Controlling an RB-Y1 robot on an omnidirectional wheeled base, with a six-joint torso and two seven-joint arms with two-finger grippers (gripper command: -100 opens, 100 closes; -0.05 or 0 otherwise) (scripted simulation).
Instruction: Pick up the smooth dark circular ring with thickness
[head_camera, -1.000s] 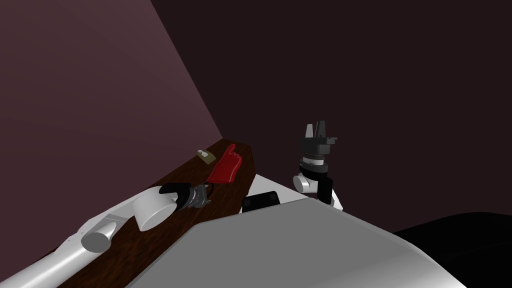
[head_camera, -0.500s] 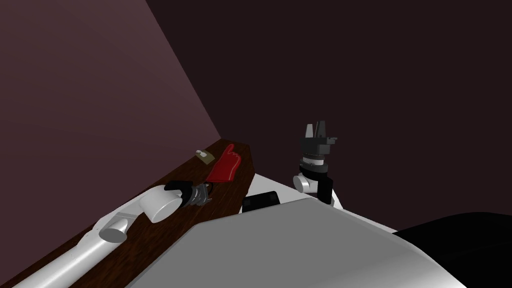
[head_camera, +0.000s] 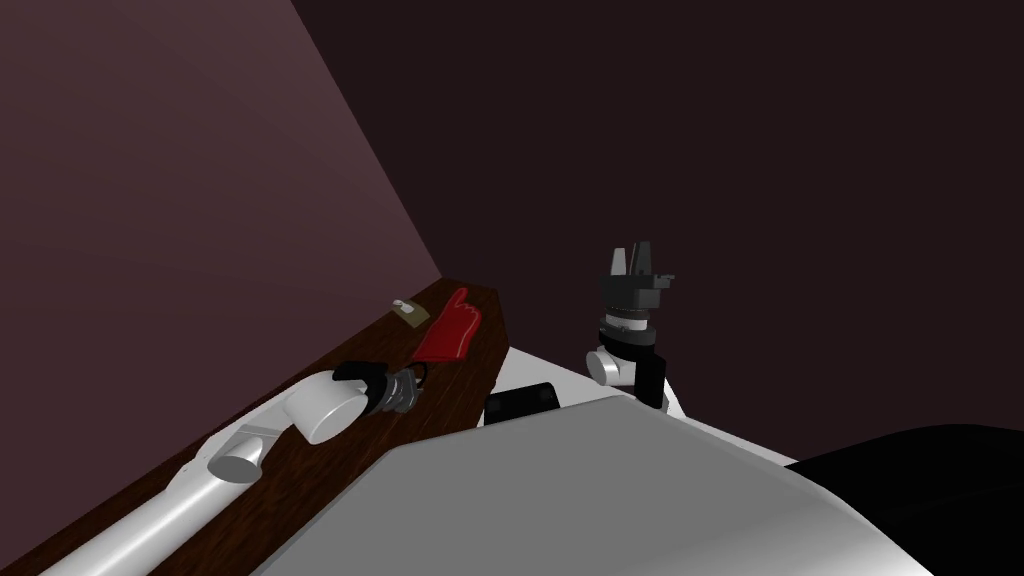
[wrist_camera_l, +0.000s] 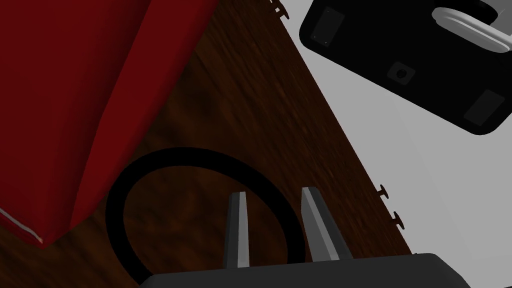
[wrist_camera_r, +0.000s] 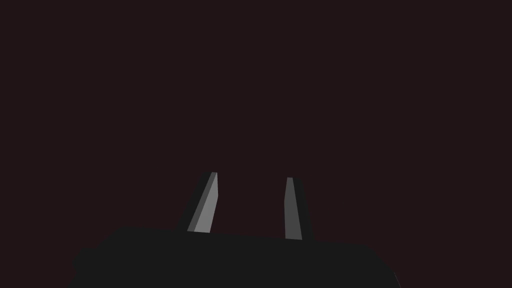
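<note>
From the head camera, a dark wood counter (head_camera: 320, 472) runs along a purplish wall, and the left arm lies stretched out over it, with the left end effector (head_camera: 408, 385) low over the boards. Just past it lies a red hand-shaped mitt (head_camera: 452, 328), and farther along, near the wall, sits a small tan object (head_camera: 408, 313) too small to make out. The right arm is raised off to the side, away from the counter, with the right end effector (head_camera: 632, 256) pointing up. From the left wrist, the black ring (wrist_camera_l: 190, 157) lies flat on the wood, just beside the edge of the red mitt with no bare counter between them. The two fingers (wrist_camera_l: 238, 225) straddle the ring's band on the side away from the mitt, one inside the loop and one outside. They are open much wider than the band, not clamped across its thickness. From the right wrist, that arm's fingers (wrist_camera_r: 205, 205) stand a narrow gap apart with nothing between them.
</note>
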